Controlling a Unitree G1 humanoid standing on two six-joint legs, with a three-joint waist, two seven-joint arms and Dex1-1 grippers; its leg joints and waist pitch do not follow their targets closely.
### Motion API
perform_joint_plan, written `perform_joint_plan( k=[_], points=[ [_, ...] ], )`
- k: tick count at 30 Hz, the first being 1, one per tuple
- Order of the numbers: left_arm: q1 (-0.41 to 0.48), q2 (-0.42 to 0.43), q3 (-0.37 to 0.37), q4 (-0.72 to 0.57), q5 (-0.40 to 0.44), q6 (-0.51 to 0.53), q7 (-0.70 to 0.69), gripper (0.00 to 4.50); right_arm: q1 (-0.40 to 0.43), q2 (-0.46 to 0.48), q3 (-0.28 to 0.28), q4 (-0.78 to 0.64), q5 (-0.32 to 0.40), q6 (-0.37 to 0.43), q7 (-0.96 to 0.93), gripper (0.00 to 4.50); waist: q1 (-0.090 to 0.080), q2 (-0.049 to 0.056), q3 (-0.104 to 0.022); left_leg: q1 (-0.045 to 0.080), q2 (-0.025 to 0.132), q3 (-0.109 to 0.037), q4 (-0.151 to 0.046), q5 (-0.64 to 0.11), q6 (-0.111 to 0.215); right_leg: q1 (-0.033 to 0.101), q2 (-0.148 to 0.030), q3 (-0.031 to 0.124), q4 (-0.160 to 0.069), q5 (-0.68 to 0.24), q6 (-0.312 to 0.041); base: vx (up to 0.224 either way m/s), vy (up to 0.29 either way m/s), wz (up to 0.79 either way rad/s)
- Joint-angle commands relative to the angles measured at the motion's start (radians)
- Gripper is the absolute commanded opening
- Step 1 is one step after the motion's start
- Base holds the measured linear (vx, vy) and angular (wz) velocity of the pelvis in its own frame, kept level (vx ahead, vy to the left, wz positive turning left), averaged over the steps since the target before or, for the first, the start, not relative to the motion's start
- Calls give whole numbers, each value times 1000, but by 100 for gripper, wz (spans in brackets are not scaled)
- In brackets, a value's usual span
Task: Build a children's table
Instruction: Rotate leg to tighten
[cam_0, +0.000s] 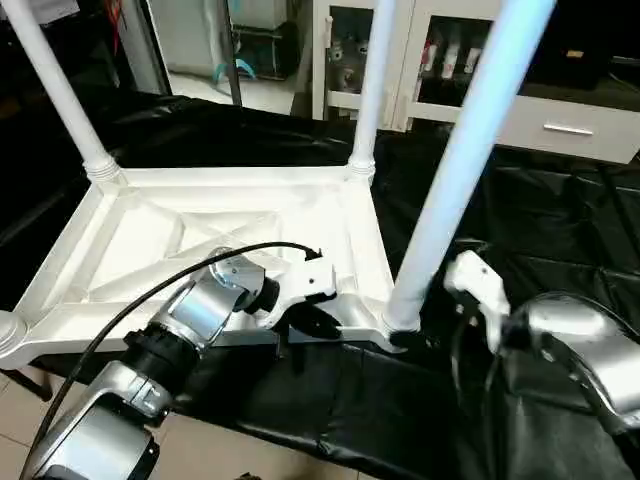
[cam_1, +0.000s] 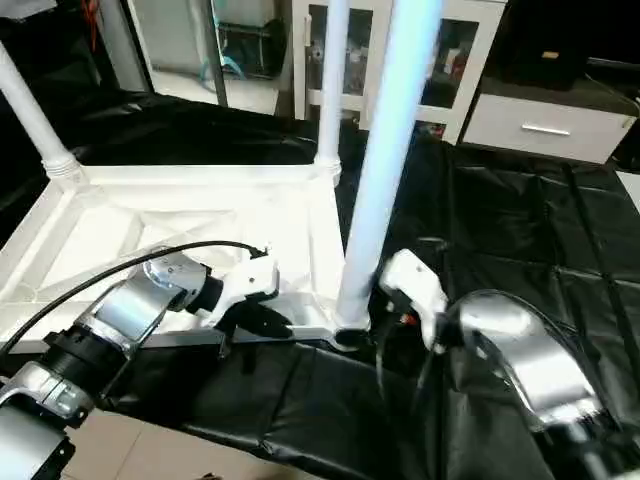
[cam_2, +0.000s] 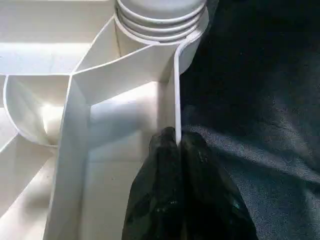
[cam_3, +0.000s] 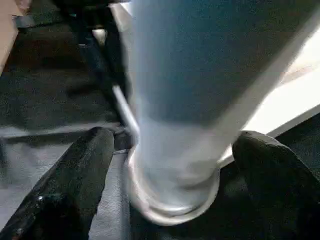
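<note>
Now the tabletop (cam_0: 230, 225) lies upside down on the black-covered desk (cam_0: 520, 230), ribbed underside up; three legs stand in its corner sockets: one at the far left (cam_0: 60, 95), one at the far right (cam_0: 372, 85), and one at the near right corner (cam_0: 455, 170), leaning a little to the right; the near left socket (cam_0: 8, 330) sits at the left edge, too cropped to tell whether it holds a leg. The left tool (cam_0: 318, 322) is at the near rim, just left of the near right leg; its fingers (cam_2: 165, 200) are pressed together on the thin rim wall. The right tool (cam_3: 172, 165) is at the foot of the near right leg; its fingers (cam_3: 82, 175) stand wide apart, one on each side of the leg, not touching it. White cabinets (cam_0: 560, 110) stand beyond the desk.
</note>
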Motion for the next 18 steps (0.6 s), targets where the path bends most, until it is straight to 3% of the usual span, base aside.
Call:
perform_joint_plan(
  k=[1, 4, 7, 9, 10, 13, 18],
  points=[
    [43, -2, -91, -1, 36, 29, -47, 0, -16, 0, 22, 20, -25, -20, 4, 408, -4, -18, -49, 6, 29, -2, -61, -131, 68, 35, -39, 39, -59, -8, -271, 0, 0, 0],
    [52, 10, -90, -37, 32, 50, -48, 0, -43, -6, 50, 54, -53, -32, 26, 408, -6, -30, -50, 3, 27, -2, -60, -109, 76, 38, -37, 39, -56, 15, -263, 0, 0, 0],
    [57, 17, -90, -46, 32, 52, -48, 0, -55, -10, 57, 70, -57, -33, 44, 408, -7, -29, -48, 5, 28, -1, -61, -124, 78, 36, -38, 39, -59, -7, -260, 0, 0, 0],
    [62, 22, -87, -57, 31, 63, -46, 0, -69, -6, 61, 91, -57, -37, 63, 408, -8, -17, -49, 7, 28, -2, -61, -138, 67, 34, -36, 40, -59, -4, -262, 0, 0, 0],
    [62, 21, -88, -57, 33, 66, -45, 0, -76, -1, 61, 104, -57, -40, 67, 379, -10, -21, -50, 7, 28, -1, -61, -141, 65, 35, -35, 40, -60, 2, -263, 0, 0, 0],
    [62, 15, -95, -58, 37, 75, -37, 0, -90, 14, 61, 129, -52, -44, 77, 367, -10, -30, -50, 5, 26, 0, -60, -141, 68, 37, -36, 39, -58, 10, -272, 0, 0, 0],
    [70, 19, -94, -79, 34, 96, -36, 0, -89, 25, 80, 136, -56, -48, 100, 322, -10, -31, -50, 7, 27, 0, -60, -135, 71, 37, -35, 40, -57, 6, -273, 0, 0, 0]
  ],
)
